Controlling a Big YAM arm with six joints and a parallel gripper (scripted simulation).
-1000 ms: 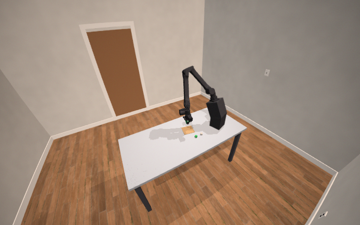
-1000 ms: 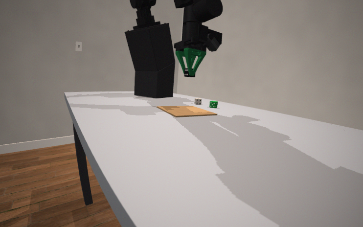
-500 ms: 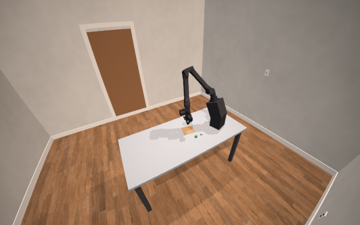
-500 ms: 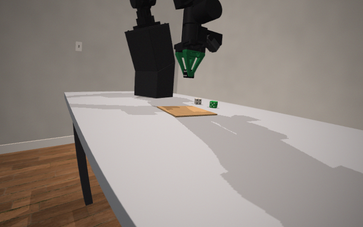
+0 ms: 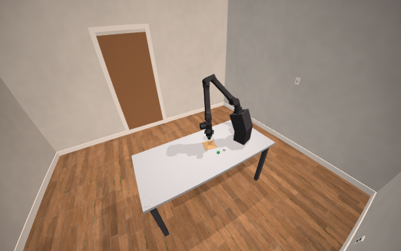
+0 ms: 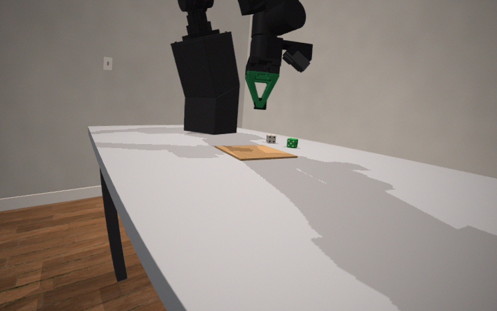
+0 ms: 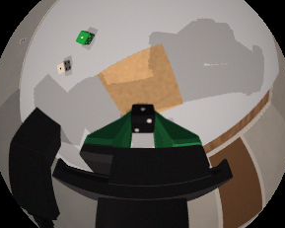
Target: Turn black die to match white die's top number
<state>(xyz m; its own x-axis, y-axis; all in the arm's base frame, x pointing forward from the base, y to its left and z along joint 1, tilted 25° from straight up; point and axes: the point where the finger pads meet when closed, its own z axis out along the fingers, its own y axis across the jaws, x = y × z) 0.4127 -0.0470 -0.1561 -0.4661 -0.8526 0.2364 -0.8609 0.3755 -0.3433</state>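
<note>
The gripper point(image 6: 259, 104) hung in the air above the mat point(image 6: 256, 151), pointing straight down. Its green fingers point(image 6: 252, 90) were closed to a narrow gap and held the black die point(image 7: 143, 118) between their tips. In the wrist view the die sat at the fingertips and the face toward the camera showed two white pips; which number was on top I could not tell. The die was well above the mat and touched nothing else. In the exterior view the die was only a small dark piece at the end of the fingers.

The mat, a tan square, lay flat on the table point(image 6: 203, 216), in the part near the arm's black base point(image 6: 207, 84), which stood by the table's far edge. Nothing lay on the mat, only the shadow of the arm.

The white die point(image 6: 270, 138) and the green die point(image 6: 291, 143) lay on the table just beside the mat, off its far right corner in the exterior view, near each other but apart. Both lay flat. Their top faces were too small to read.

Nothing stood between the gripper and the mat. A door point(image 5: 130, 78) was in the wall behind the table.
</note>
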